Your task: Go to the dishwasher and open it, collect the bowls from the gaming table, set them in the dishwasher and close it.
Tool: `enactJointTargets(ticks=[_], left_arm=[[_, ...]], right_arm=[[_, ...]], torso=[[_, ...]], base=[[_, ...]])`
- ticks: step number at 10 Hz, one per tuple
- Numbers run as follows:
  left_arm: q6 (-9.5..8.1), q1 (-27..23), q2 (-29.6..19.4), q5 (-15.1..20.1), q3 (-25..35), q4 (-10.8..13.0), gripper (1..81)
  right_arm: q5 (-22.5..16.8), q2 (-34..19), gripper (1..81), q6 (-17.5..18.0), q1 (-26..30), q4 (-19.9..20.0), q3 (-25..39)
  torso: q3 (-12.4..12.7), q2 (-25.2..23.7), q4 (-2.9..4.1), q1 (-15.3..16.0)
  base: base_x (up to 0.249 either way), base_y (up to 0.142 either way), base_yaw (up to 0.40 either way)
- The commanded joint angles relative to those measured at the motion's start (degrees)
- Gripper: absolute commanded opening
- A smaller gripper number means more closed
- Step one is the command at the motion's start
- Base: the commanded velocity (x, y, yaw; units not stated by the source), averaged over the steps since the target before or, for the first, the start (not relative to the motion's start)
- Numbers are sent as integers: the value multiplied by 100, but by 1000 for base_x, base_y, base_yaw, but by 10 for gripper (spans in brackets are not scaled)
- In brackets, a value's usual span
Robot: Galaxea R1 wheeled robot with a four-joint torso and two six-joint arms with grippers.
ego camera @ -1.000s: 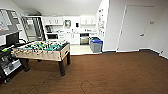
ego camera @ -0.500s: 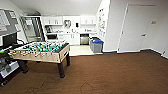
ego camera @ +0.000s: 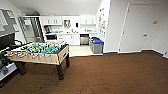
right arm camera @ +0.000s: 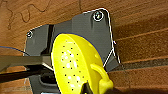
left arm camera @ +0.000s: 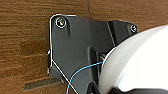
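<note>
Brown carpet [ego camera: 112, 72] spreads around the table-football table [ego camera: 40, 53] at the left. Beyond and right of it, the steel dishwasher [ego camera: 84, 39] sits under the kitchenette counter, blue-lidded bins [ego camera: 97, 45] just right. Whether either gripper's fingers are apart cannot be told.

The gaming table [ego camera: 41, 51] stands near left on the carpet [ego camera: 112, 75]. The kitchen counter [ego camera: 71, 33] runs along the far wall, with the dishwasher [ego camera: 84, 39] under it. Two bins [ego camera: 96, 45] stand right of the dishwasher. A door [ego camera: 136, 27] is far right.
</note>
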Motion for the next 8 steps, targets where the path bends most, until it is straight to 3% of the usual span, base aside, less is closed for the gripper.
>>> enactJointTargets(ticks=[1, 8], left_arm=[[45, -183, -160, 178, -5, 76, 10], [36, -139, -186, 99, -14, 76, 10]], right_arm=[[-166, -172, 10, 17, 184, -98, -10], [-166, -66, 10, 8, 193, -98, -45]], torso=[[0, 0, 0, -2], [0, 0, 0, -2]], base=[[153, 0, 0], [153, 0, 0]])
